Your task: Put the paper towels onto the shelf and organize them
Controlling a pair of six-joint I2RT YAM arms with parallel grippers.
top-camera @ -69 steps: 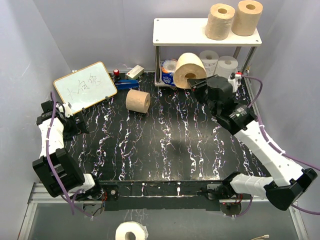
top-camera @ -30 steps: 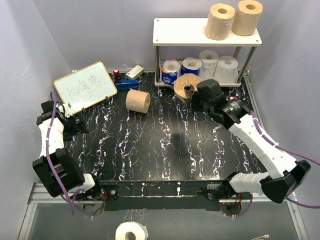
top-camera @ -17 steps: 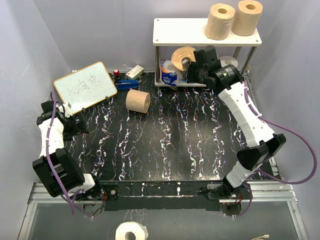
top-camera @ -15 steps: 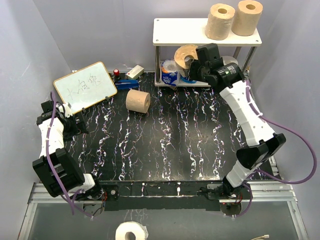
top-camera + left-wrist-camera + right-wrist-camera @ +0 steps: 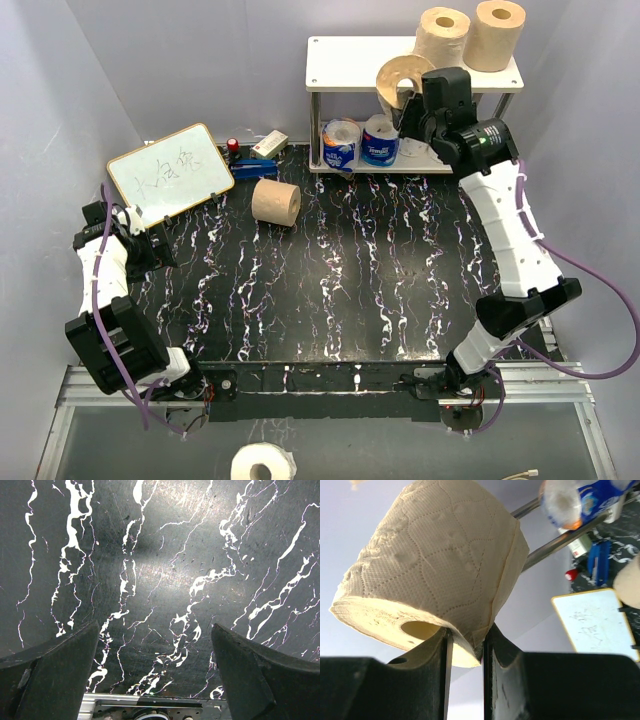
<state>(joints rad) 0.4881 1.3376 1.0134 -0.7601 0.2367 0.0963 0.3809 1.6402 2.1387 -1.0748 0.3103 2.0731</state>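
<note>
My right gripper (image 5: 415,95) is shut on the wall of a large tan-brown paper towel roll (image 5: 403,80), holding it in the air at the front edge of the shelf's cream top board (image 5: 350,65); the wrist view shows the roll (image 5: 440,565) pinched between the fingers (image 5: 510,680). Two tan rolls (image 5: 442,40) (image 5: 499,34) stand on the top board. Two blue-and-white wrapped rolls (image 5: 342,143) (image 5: 381,139) sit on the lower board. One tan roll (image 5: 276,202) lies on the table. My left gripper (image 5: 150,250) is open and empty at the far left, over the black tabletop (image 5: 160,580).
A white writing board (image 5: 170,170) leans at the back left, with small blue, red and white items (image 5: 255,158) beside it. A white roll (image 5: 262,464) lies off the table at the bottom. Grey walls close in on the left, back and right.
My right arm has lifted the tan roll from in front of the lower tier up to the level of the top board. The left arm has not moved.
</note>
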